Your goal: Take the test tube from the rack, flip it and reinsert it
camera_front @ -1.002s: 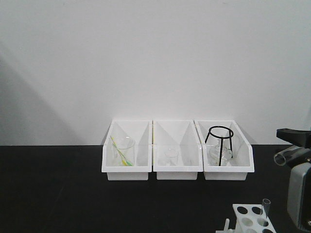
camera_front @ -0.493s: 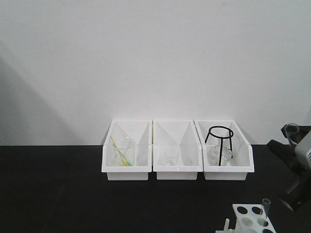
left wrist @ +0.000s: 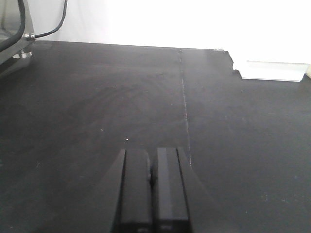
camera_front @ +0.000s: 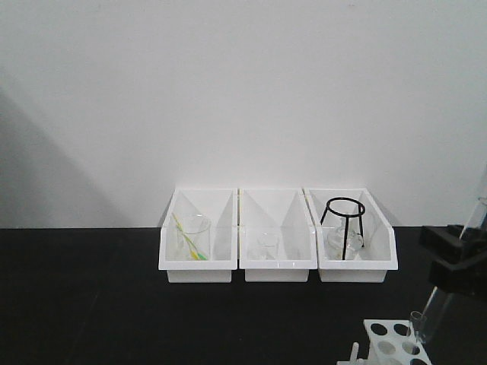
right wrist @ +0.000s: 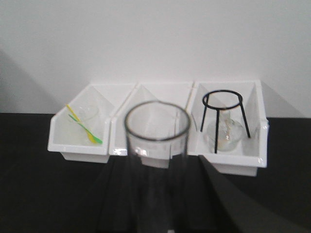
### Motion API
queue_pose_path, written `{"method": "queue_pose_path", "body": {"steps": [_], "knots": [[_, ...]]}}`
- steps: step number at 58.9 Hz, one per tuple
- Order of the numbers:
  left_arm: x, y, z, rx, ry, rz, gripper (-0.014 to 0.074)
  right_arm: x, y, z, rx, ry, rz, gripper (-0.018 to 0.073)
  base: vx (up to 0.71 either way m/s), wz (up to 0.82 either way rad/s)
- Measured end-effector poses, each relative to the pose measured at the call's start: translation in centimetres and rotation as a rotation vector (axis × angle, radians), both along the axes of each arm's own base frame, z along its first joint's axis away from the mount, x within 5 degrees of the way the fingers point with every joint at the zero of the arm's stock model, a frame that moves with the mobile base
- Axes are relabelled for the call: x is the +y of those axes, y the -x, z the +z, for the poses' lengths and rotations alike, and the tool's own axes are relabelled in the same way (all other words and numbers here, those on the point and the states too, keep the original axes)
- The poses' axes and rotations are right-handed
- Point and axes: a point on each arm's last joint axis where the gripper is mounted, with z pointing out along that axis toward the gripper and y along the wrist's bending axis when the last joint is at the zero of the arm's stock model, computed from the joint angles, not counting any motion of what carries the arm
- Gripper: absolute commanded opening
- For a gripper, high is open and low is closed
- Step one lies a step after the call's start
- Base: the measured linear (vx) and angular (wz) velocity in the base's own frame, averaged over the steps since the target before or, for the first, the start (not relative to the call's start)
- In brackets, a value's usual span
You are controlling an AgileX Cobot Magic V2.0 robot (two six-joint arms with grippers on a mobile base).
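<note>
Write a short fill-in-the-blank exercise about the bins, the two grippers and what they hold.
Seen from the front, the black tripod stands in the ___ of the three white bins. The left gripper is ___, with nothing between its fingers. The right gripper holds a clear glass ___.
Missing words: rightmost; shut; test tube.
</note>
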Motion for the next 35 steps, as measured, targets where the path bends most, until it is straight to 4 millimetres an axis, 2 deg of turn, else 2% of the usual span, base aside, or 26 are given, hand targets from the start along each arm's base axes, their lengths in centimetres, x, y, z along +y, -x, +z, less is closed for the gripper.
{"method": "queue_pose_path", "body": {"steps": [10, 25, 35], "knots": [[0.0, 0.0, 0.0, 0.0, 0.0, 0.0, -0.0006, -0.4, 0.3, -2.0, 0.049, 0.051, -0.034, -0.0008, 0.0, 0.0], [0.0, 0.0, 0.0, 0.0, 0.0, 0.0, -0.0006, -0.4, 0.3, -2.1, 0.035, 0.105, -0.015, -0.0008, 0.0, 0.0], [0.0, 0.0, 0.0, 0.0, 0.0, 0.0, -0.0006, 0.0, 0.4, -2.1, 0.0, 0.205, 0.059, -0.0008, 0.0, 0.0]]}}
